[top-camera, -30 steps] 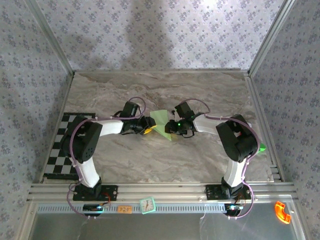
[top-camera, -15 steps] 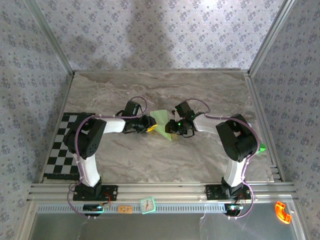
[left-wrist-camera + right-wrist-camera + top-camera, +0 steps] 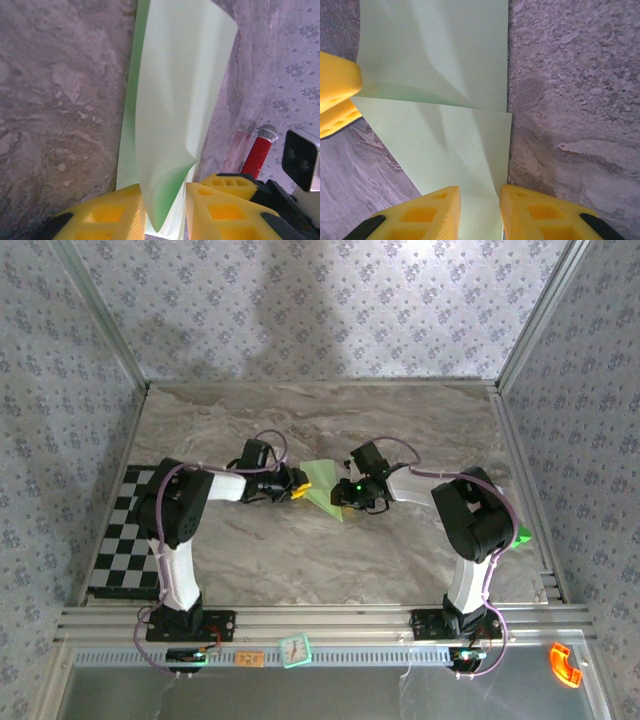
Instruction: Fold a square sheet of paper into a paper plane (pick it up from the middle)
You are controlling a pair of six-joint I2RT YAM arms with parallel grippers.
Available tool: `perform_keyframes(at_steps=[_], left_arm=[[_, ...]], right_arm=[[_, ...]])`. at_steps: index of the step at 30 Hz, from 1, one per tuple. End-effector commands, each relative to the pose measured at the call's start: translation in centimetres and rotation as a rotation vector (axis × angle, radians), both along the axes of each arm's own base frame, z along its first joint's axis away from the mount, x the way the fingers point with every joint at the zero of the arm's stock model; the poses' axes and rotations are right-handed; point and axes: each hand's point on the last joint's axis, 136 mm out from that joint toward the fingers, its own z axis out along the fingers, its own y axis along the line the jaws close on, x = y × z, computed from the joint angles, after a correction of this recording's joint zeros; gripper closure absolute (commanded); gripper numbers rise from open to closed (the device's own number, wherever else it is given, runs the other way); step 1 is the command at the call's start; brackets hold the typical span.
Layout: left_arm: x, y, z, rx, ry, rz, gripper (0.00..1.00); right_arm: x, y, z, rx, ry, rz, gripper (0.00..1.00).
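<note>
Top external: paper sheet [image 3: 322, 480] between left gripper [image 3: 298, 490], right gripper [image 3: 344, 503]; neither gripping.

1. We saw a marbled grey-and-tan table [image 3: 400, 420], framed by metal rails.
2. A black-and-white checkerboard mat [image 3: 115, 540] lay flat against its left edge.
3. The square sheet of paper [image 3: 322, 480], pale green and creased, sat near the middle. Its lower layer lay flat on the marble, while an upper flap curled up off it.
4. A small bright green block [image 3: 523, 536] sat by the right rail, well apart from the paper.
</note>
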Motion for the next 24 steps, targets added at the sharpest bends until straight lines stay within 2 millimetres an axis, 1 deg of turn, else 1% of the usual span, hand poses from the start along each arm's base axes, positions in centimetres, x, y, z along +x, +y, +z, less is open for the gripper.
perform_keyframes(at_steps=[1,7,17,21,24], left_arm=[[0.3,-0.7,1.0,-0.038,-0.026,-0.079,0.72],[0.0,-1.3,1.3,-0.037,-0.028,-0.156,0.72],[-0.6,-1.4,0.3,-0.010,0.018,-0.212,0.72],[-0.6,-1.3,0.3,0.003,0.016,-0.220,0.76],[-0.6,-1.2,0.3,0.007,0.013,-0.222,0.82]], right_arm=[[-0.7,-1.5,-2.1,-0.070,0.061,-0.020,0.69],[-0.7,-1.5,-2.2,-0.067,0.062,-0.021,0.69],[-0.6,-1.6,-2.0,-0.067,0.058,-0.023,0.69],[-0.5,-1.5,-1.8,-0.063,0.053,-0.022,0.69],[-0.2,-1.3,-1.3,-0.050,0.035,-0.016,0.68]])
